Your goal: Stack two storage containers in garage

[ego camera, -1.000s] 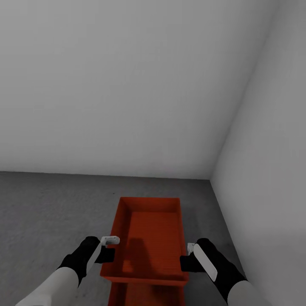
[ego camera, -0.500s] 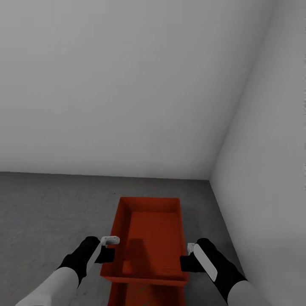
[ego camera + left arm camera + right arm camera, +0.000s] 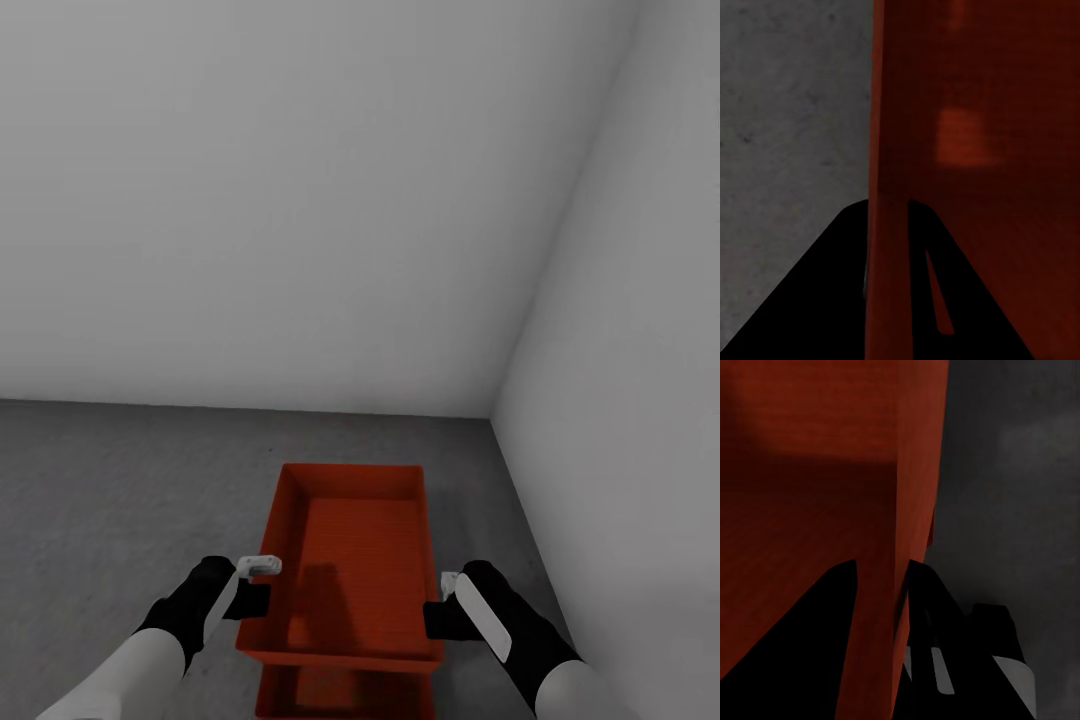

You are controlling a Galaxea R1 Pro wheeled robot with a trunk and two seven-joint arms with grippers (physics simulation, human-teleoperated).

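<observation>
Two red-orange storage containers are in the garage. The upper container (image 3: 350, 540) is held over the lower one (image 3: 340, 695), which shows as a strip at the head view's bottom edge, on the dark grey floor (image 3: 120, 500). Whether the two touch I cannot tell. My left gripper (image 3: 255, 598) is shut on the upper container's left wall, near its close end. My right gripper (image 3: 435, 615) is shut on the right wall. In the left wrist view the thin red wall (image 3: 889, 150) runs between the dark fingers (image 3: 817, 300). The right wrist view shows the same with the other wall (image 3: 881, 510).
A pale grey back wall (image 3: 300, 200) rises just beyond the containers. A side wall (image 3: 640, 400) meets it at a corner close on the right. Open concrete floor stretches to the left of the containers.
The whole head view has shifted very slightly, so the camera moved a little. Both grippers and the held container keep their places in the picture.
</observation>
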